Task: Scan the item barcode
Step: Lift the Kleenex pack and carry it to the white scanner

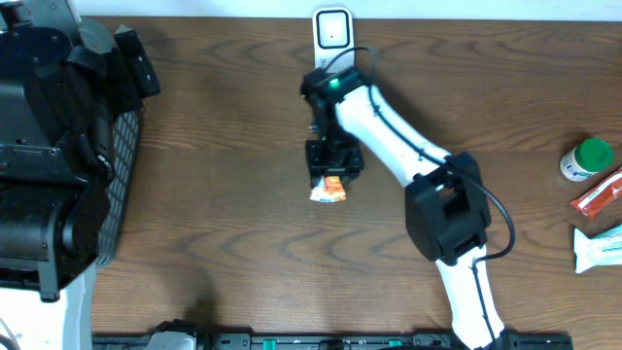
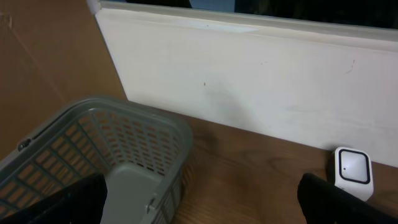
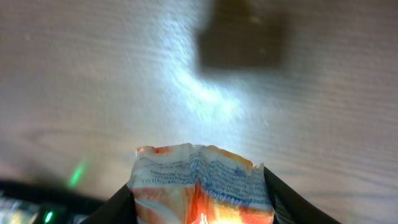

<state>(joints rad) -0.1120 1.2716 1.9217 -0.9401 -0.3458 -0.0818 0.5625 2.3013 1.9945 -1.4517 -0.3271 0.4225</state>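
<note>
An orange and white snack packet (image 1: 328,190) (image 3: 202,183) is pinched between the fingers of my right gripper (image 1: 332,173) (image 3: 202,202), which is shut on it at mid-table. Blue print covers the packet's crinkled top edge; I cannot make out a barcode. The white scanner (image 1: 332,29) (image 2: 352,172) stands at the table's far edge, behind the right arm. My left gripper (image 2: 199,205) is open, with nothing between its dark fingers (image 2: 68,202), over the grey basket's (image 2: 112,155) right rim at the far left.
The grey mesh basket (image 1: 121,165) lies under the left arm at the left edge. At the right edge lie a green-capped bottle (image 1: 587,158), an orange packet (image 1: 598,194) and a white tube (image 1: 601,248). A white wall (image 2: 249,74) rises behind the table.
</note>
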